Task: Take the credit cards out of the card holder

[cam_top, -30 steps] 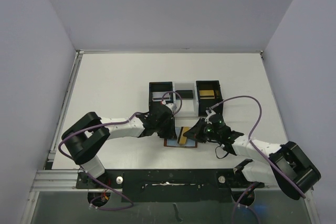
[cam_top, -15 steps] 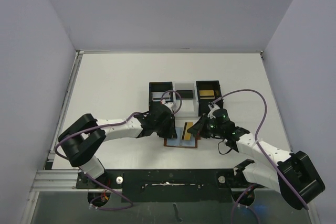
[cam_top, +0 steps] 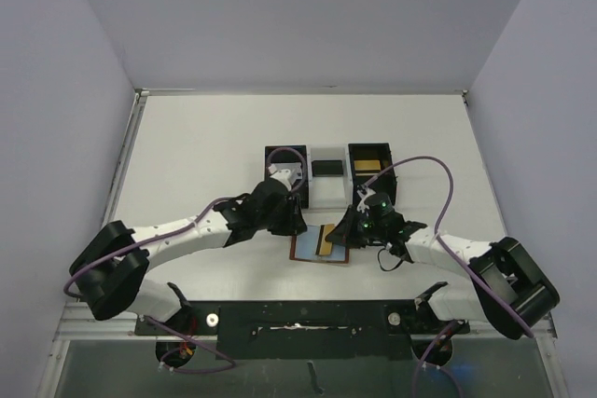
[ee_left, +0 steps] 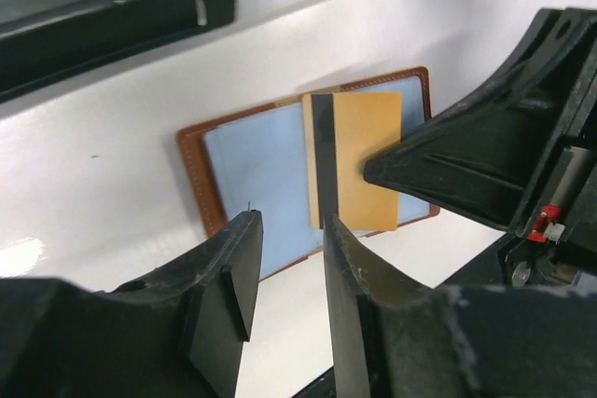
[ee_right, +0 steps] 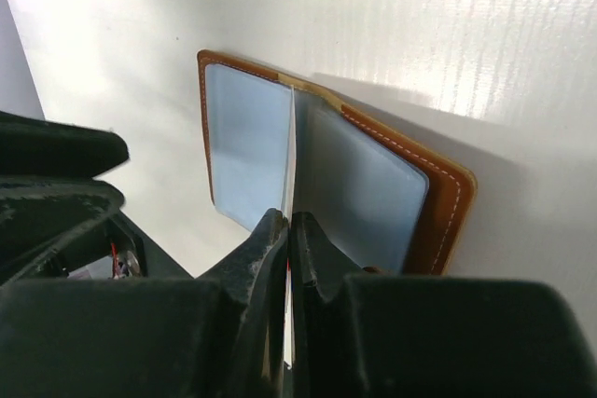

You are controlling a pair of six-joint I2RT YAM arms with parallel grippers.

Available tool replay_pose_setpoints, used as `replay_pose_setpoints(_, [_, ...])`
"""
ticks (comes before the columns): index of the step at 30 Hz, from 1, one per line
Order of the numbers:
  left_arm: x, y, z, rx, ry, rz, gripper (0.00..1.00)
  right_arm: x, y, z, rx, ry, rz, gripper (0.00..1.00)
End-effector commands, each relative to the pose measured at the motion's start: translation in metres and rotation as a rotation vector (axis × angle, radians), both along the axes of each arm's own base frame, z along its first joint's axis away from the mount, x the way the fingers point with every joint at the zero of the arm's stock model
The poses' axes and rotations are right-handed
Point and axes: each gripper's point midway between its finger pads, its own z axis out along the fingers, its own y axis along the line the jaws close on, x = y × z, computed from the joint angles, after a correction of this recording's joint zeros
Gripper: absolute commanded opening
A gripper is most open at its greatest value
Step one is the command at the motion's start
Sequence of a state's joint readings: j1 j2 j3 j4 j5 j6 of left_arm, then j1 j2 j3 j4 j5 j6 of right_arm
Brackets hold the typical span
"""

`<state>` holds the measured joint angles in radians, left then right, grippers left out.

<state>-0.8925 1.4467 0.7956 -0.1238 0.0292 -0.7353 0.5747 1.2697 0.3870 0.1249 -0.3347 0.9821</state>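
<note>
The brown card holder (cam_top: 306, 249) lies open on the table, its blue-grey pockets (ee_left: 252, 174) facing up. A gold credit card (ee_left: 367, 160) with a black stripe stands over the holder's middle, and it shows edge-on (ee_right: 291, 146) in the right wrist view. My right gripper (ee_right: 289, 223) is shut on that card's right edge. From above, the right gripper (cam_top: 343, 230) is at the holder's right edge. My left gripper (ee_left: 291, 226) hovers just off the holder's upper left (cam_top: 284, 221), jaws open a little with nothing between them.
The black-and-white three-compartment tray (cam_top: 326, 191) stands just behind the holder. There is a black card (cam_top: 327, 168) in its middle bin and a yellow card (cam_top: 369, 166) in its right bin. Both arms crowd the holder from either side.
The left gripper's jaws have parted and it has drawn slightly back to the left as its arm stretched out. The right gripper stays shut on the gold card over the holder.
</note>
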Motion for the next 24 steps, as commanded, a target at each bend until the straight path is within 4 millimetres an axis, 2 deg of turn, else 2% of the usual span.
replay_pose_setpoints(1, [0.014, 0.024, 0.016, -0.004, -0.069, 0.075, 0.33, 0.014, 0.013, 0.025, 0.05, -0.086, -0.001, 0.0])
replay_pose_setpoints(5, [0.021, 0.05, 0.022, -0.011, -0.085, 0.117, 0.38, 0.017, 0.007, 0.039, 0.029, -0.136, -0.004, 0.0])
replay_pose_setpoints(9, [0.038, 0.086, 0.026, -0.011, -0.08, 0.192, 0.41, 0.023, 0.004, 0.06, 0.016, -0.213, 0.009, 0.0])
replay_pose_setpoints(15, [0.052, 0.123, 0.052, -0.018, -0.137, 0.211, 0.45, 0.037, -0.003, 0.099, -0.004, -0.416, 0.025, 0.0])
replay_pose_setpoints(18, [0.057, 0.14, 0.066, 0.008, -0.181, 0.228, 0.48, 0.043, -0.008, 0.125, -0.042, -0.57, 0.061, 0.0])
replay_pose_setpoints(24, [0.071, 0.179, 0.088, 0.109, -0.316, 0.312, 0.66, 0.06, -0.04, 0.173, -0.229, -0.89, 0.049, 0.0])
